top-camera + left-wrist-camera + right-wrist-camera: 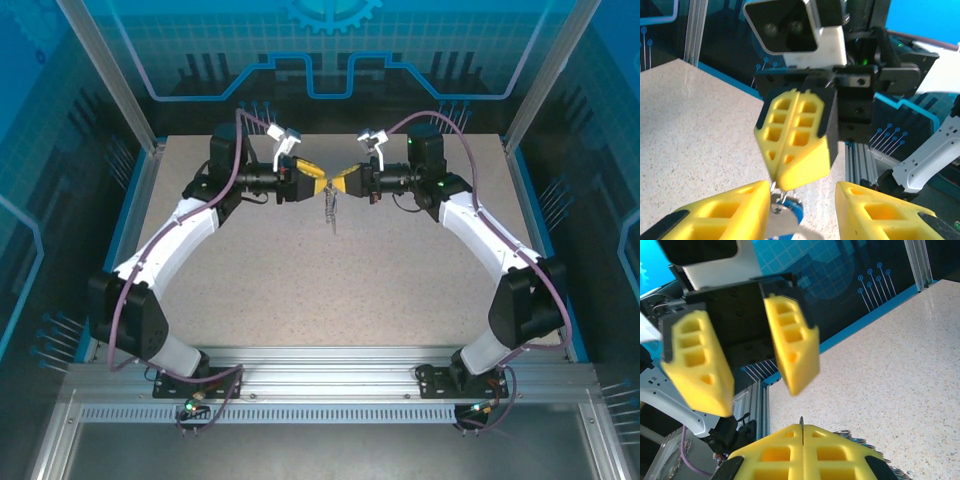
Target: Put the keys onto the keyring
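Note:
Both grippers meet tip to tip above the middle of the table. My right gripper [341, 183] [802, 432] is shut on the keyring's thin silver ring [801, 422], and its chain [854, 436] trails beside the fingers. The keyring [331, 212] dangles below the fingertips. In the left wrist view the shut right gripper [781, 182] pinches the ring at its tip. The blue-headed key [796, 216] hangs just under it, close against my left gripper's left finger [735, 210]. My left gripper [313, 178] [802, 197] [760, 397] is open. The dark strap is blurred and hard to pick out.
The speckled tabletop [330, 290] lies bare under the arms. Blue-lit enclosure walls [330, 40] and aluminium posts [110, 75] ring the table. A slotted metal rail [330, 385] runs along the near edge by the arm bases.

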Motion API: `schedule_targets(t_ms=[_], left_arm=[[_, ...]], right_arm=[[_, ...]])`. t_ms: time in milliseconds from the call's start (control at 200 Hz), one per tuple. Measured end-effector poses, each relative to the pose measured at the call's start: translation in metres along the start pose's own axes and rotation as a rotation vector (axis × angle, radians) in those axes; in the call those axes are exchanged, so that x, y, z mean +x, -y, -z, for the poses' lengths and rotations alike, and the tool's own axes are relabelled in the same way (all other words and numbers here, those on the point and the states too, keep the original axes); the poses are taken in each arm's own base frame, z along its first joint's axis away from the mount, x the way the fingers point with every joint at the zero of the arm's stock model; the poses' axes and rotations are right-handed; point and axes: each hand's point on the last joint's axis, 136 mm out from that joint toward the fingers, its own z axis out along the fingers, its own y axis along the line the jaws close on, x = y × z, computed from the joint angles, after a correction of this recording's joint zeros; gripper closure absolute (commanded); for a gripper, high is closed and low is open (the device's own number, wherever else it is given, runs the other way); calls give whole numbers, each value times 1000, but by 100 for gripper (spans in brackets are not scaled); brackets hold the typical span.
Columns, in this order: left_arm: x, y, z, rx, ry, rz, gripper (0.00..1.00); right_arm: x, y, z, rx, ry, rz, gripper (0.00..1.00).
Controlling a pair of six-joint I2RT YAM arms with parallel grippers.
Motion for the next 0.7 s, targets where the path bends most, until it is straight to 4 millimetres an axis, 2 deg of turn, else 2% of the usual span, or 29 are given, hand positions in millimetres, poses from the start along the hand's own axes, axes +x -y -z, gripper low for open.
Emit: schedule_targets(t_ms=[160,700], left_arm=[[9,-8,-3,-4,-20,32,62],[10,-11,-6,18,-19,43,63]], right_arm=[[0,-2,0,-11,-2,7,100],[0,-3,0,-14,-2,9,100]])
